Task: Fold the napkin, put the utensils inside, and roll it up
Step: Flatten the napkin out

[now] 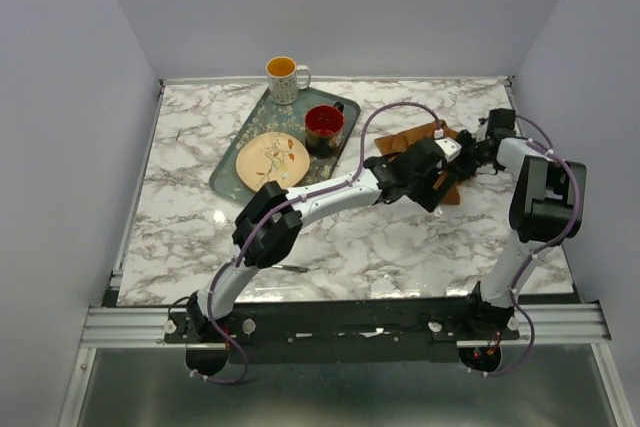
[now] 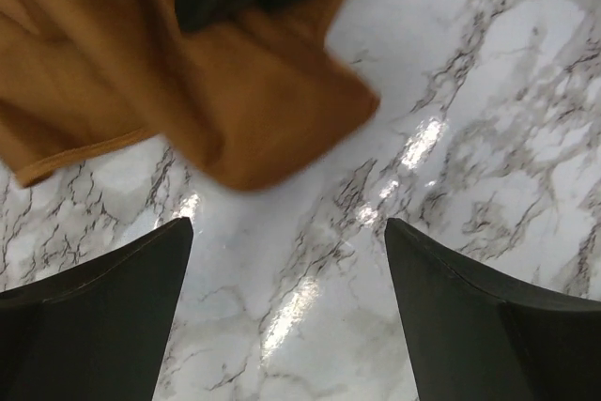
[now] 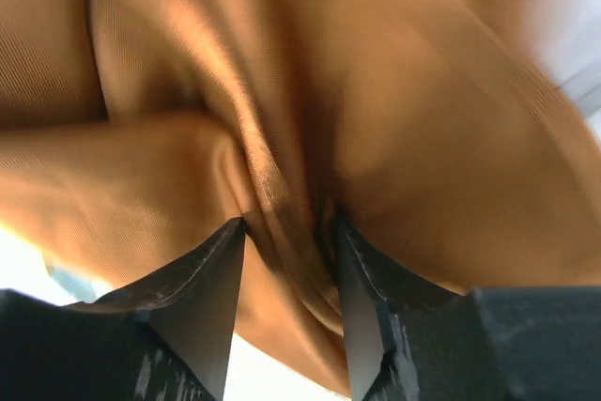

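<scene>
The rust-brown napkin [image 1: 400, 140] lies crumpled on the marble at the right rear. It fills the right wrist view [image 3: 282, 91], where my right gripper [image 3: 286, 232] pinches a raised fold between its fingers. From above, that right gripper [image 1: 447, 150] sits on the cloth's right side. My left gripper [image 1: 438, 195] hovers open just in front of the napkin [image 2: 235, 91], bare marble between its fingers [image 2: 141, 298]. One slim utensil [image 1: 292, 268] lies near the table's front edge, partly under the left arm.
A dark green tray [image 1: 258, 119] at the rear left carries a plate [image 1: 272, 160] and a red mug [image 1: 324, 124]. A yellow-and-white mug [image 1: 284, 75] stands at the tray's far end. The right arm's elbow [image 1: 545, 197] rises near the right edge.
</scene>
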